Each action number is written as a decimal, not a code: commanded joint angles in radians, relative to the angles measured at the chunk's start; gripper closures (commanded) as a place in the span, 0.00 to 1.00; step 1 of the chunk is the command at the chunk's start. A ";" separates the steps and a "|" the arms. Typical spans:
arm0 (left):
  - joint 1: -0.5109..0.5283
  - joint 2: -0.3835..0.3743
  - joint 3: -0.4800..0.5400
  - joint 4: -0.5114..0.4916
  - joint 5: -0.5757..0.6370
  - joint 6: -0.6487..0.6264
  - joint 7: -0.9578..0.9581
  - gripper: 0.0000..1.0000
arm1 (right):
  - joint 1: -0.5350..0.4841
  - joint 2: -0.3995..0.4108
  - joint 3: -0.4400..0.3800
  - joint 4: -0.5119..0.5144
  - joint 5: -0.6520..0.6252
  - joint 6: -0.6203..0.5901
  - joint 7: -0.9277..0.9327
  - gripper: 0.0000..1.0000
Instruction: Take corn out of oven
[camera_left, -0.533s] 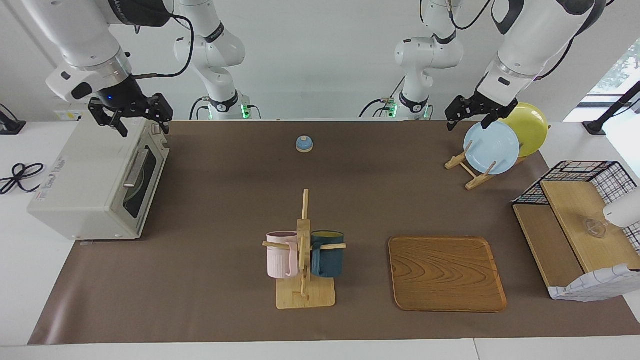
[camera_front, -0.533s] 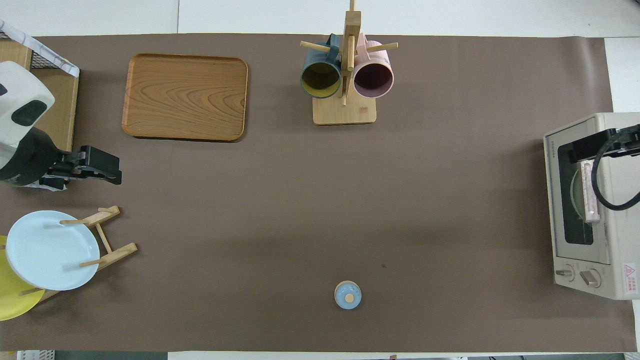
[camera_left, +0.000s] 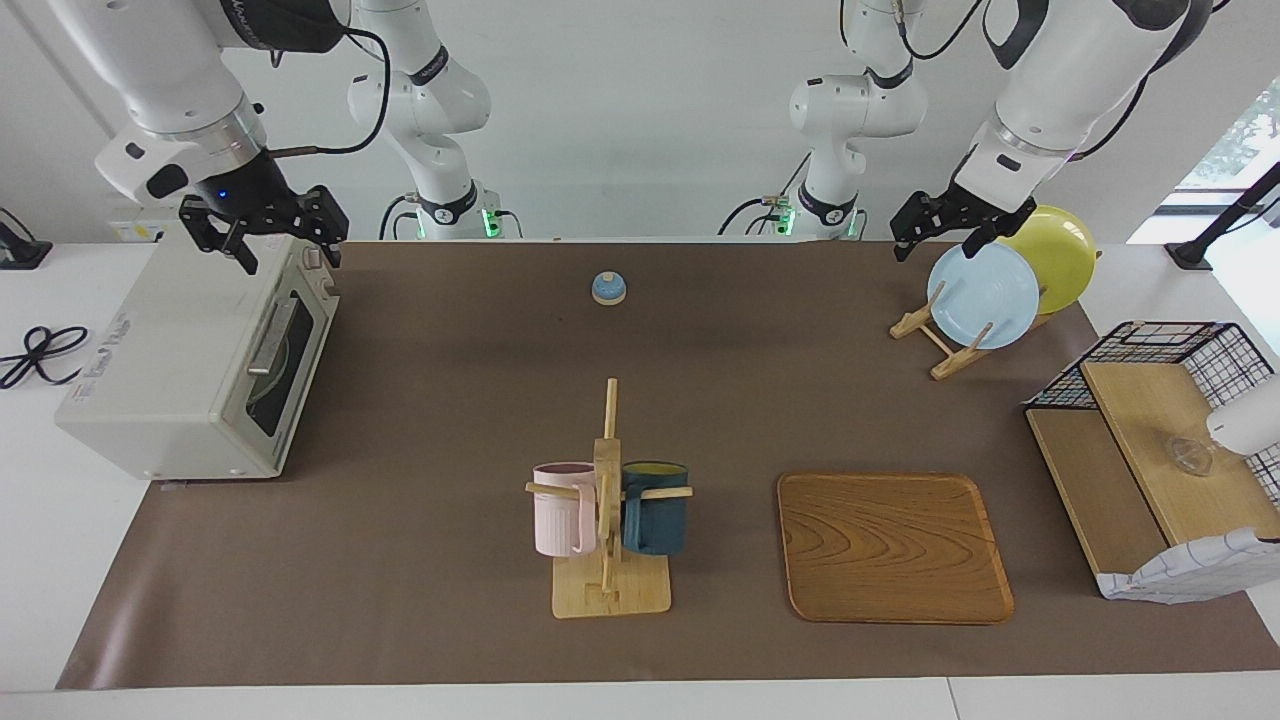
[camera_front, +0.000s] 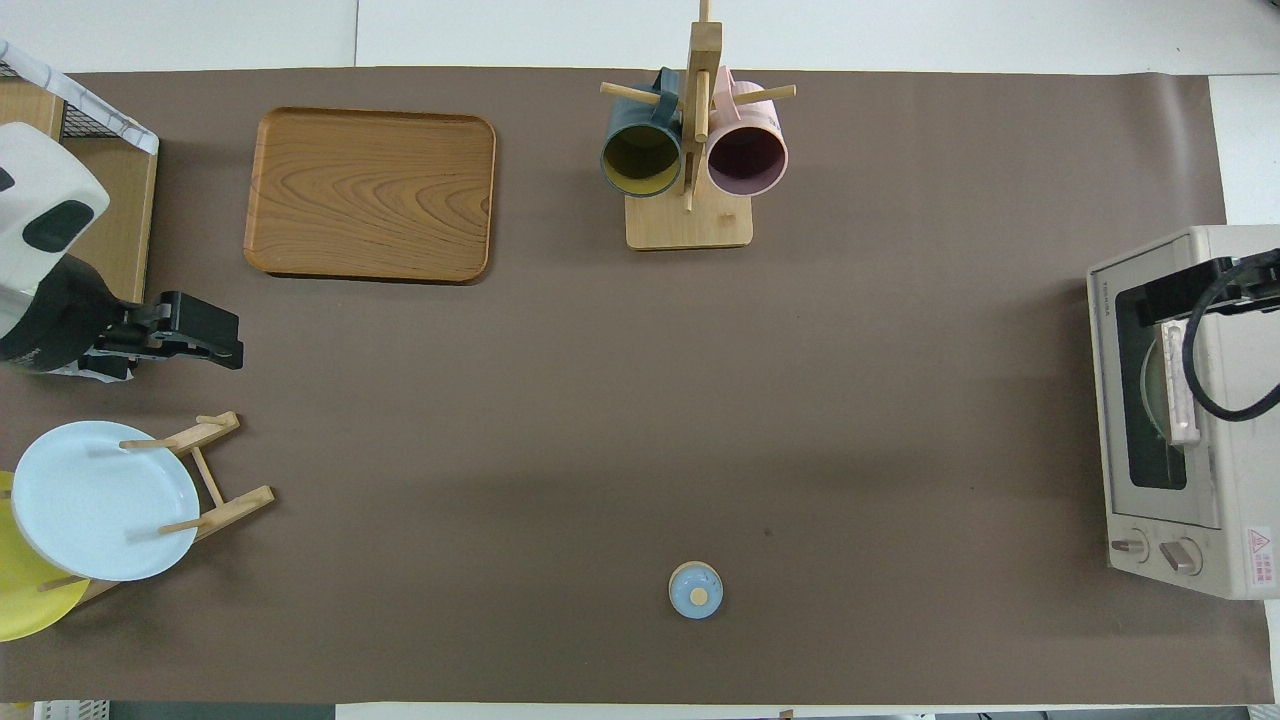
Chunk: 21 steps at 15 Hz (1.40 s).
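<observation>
The oven (camera_left: 195, 365) door is closed, so the right gripper (camera_left: 262, 238), fingers apart above it, could bump it.

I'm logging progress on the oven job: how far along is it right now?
Nothing looks done: the oven door is shut, and no corn shows on the table or through the glass. In hand: the right claw hangs over the oven's top, beside the handle. The left claw waits over the plate rack. Left: open, reach in, take out.
</observation>
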 joint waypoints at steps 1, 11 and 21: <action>0.012 -0.014 -0.010 -0.007 0.018 0.001 0.006 0.00 | -0.003 -0.002 0.000 -0.008 0.010 0.007 0.014 0.00; 0.005 -0.014 -0.010 -0.007 0.018 0.008 0.006 0.00 | -0.003 -0.077 -0.003 -0.208 -0.007 0.135 -0.082 1.00; 0.007 -0.014 -0.010 -0.010 0.018 0.008 0.005 0.00 | -0.070 -0.145 -0.001 -0.491 -0.196 0.363 0.036 1.00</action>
